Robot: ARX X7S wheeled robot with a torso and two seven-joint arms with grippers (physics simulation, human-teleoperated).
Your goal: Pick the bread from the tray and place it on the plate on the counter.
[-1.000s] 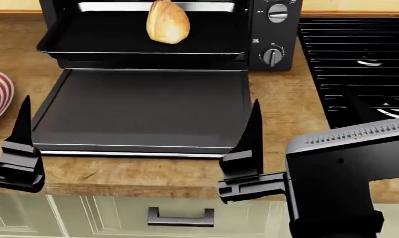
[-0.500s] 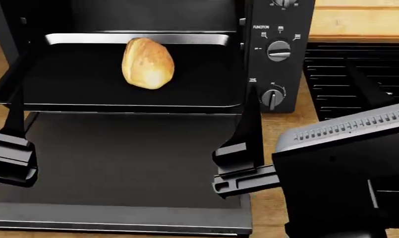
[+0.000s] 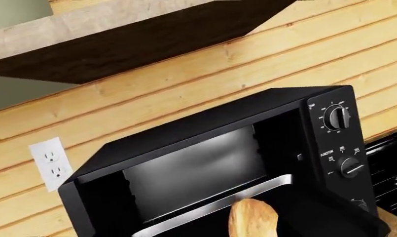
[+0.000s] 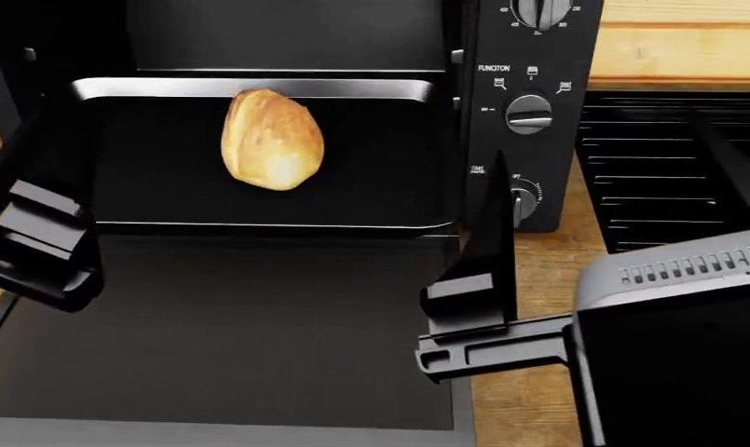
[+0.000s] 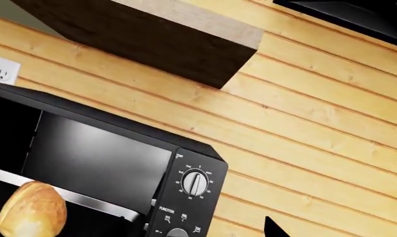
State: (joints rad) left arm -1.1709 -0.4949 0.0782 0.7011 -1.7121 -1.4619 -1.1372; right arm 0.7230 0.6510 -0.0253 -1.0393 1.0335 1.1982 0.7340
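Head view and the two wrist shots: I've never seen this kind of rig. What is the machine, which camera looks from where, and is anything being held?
These are simulator renders of a two-armed wheeled robot. The head camera looks down over both arms: the left gripper and right gripper hang in front of an open toaster oven. The bread lies on the black tray, untouched. Each wrist camera rides near its gripper and looks up at the oven and the wood-plank wall. Nothing is held; I cannot tell how the jaws stand.

Golden-brown oblong bread (image 4: 273, 139) lay on the shallow black tray (image 4: 375, 191), left of middle; plate not seen; wood worktop (image 4: 524, 298) beside.
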